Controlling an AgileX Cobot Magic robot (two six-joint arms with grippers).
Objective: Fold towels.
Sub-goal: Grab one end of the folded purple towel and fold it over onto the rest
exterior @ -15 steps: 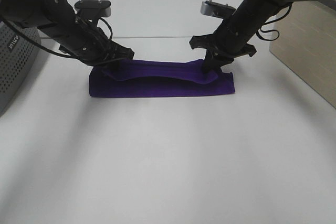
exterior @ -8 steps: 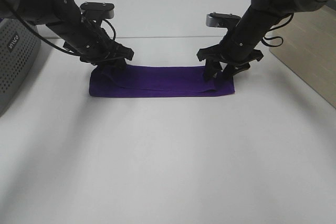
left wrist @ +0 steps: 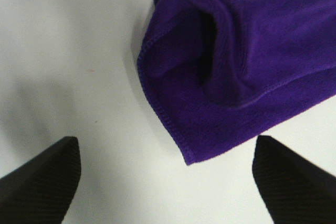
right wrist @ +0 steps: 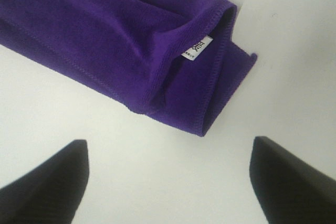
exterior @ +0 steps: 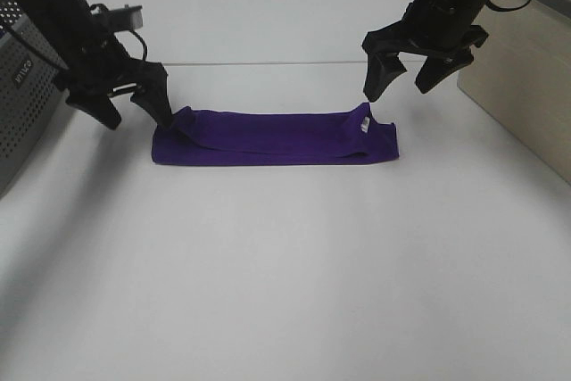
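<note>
While the purple towel [exterior: 277, 137] lies folded in a long strip on the far half of the table [exterior: 285, 274], the left gripper [exterior: 140, 122] hangs spread wide beside its left end. The right gripper [exterior: 395, 93], equally wide, hovers above its right end.

Towel [exterior: 277, 137] lying on the counter [exterior: 285, 274] as a long folded strip running left to right, set behind the counter's middle, with its tag [exterior: 364, 125] on top near the right end. Left gripper [exterior: 141, 122] at the strip's left end, one finger just beside the corner and the other farther left over bare counter; right gripper [exterior: 395, 91] above and slightly behind the right end, apart from the cloth. A perforated box [exterior: 22, 104] stands at the counter's left edge, left of the left gripper, and a panel [exterior: 517, 86] at the right edge, right of the right gripper.
</note>
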